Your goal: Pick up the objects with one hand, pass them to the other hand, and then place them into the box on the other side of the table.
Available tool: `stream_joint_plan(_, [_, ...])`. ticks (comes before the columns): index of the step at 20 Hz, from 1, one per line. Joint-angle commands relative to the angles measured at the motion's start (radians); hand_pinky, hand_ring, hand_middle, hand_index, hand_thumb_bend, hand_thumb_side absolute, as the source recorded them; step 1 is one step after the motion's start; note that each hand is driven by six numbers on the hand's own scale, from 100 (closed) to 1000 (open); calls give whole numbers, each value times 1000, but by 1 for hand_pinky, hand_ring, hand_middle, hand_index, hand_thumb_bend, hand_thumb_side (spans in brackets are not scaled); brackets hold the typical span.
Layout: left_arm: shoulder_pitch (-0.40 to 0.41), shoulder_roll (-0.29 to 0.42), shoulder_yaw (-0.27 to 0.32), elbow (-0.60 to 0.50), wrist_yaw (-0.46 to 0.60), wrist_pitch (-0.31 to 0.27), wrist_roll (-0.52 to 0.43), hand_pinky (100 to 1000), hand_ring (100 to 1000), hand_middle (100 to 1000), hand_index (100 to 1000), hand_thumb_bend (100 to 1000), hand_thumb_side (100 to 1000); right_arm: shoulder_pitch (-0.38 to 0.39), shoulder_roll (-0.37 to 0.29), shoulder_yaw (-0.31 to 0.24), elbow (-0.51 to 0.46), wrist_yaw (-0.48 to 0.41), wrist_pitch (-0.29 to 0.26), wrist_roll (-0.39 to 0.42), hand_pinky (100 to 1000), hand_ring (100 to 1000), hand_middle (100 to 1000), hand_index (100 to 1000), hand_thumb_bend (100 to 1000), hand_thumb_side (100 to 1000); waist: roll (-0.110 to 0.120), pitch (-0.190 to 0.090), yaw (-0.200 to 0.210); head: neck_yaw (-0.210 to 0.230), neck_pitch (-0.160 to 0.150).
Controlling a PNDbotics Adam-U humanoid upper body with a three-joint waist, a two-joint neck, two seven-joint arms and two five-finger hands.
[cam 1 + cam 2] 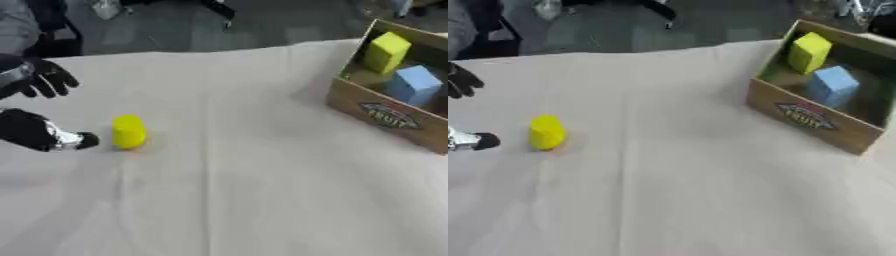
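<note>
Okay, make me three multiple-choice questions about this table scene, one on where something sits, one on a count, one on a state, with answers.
1. Where does the yellow cylinder stand?
A. On the cloth, toward the left
B. Inside the box
C. On top of the blue block

2. How many blocks lie in the box?
A. None
B. Two
C. Four

3. What is the state of the left hand?
A. Lifting the cylinder
B. Beside the cylinder, not holding it
C. Inside the box

Answers:
1 A, it stands upright on the cloth far from the box.
2 B, a yellow block and a blue block show inside.
3 B, its tip sits just left of the cylinder, which stands free.
</note>
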Motion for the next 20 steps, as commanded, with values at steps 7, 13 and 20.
stream_joint_plan(7, [-33, -15, -35, 110, -44, 13, -82, 806, 749, 670, 767, 475, 100, -8, -40, -3, -21, 10, -8, 1, 962, 733, 758, 853, 100, 396, 5, -25, 3, 20, -14])
stream_joint_plan(13, [-47, -31, -70, 158, -58, -9, -109, 814, 755, 665, 763, 517, 100, 1, -36, -3, -18, 15, -8, 2, 963, 731, 757, 853, 100, 405, 4, -28, 4, 20, -2])
stream_joint_plan(20, [-45, -55, -91, 229, -104, -13, -123, 815, 758, 675, 797, 540, 100, 5, -32, 0, -17, 19, -11, 3, 962, 730, 756, 854, 100, 406, 2, -31, 2, 25, 3])
